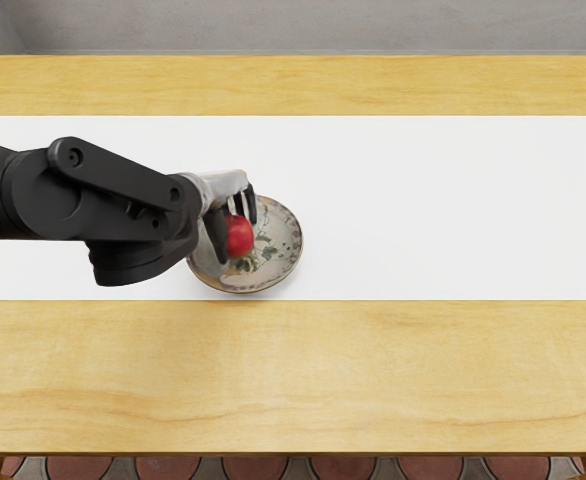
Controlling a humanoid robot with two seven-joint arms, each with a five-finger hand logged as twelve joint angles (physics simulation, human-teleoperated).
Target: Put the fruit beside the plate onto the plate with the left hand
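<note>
A small red fruit (239, 238) sits in the grasp of my left hand (231, 222), whose fingers curl around it from above. Hand and fruit are over the left part of a patterned plate (279, 243) with a brown rim. I cannot tell whether the fruit touches the plate or hangs just above it. My left arm comes in from the picture's left edge and covers the plate's left rim. The right arm does not show.
The plate lies on a white runner (453, 205) that crosses the wooden table (293, 370) from side to side. Bare wood runs along the front and the back of the runner.
</note>
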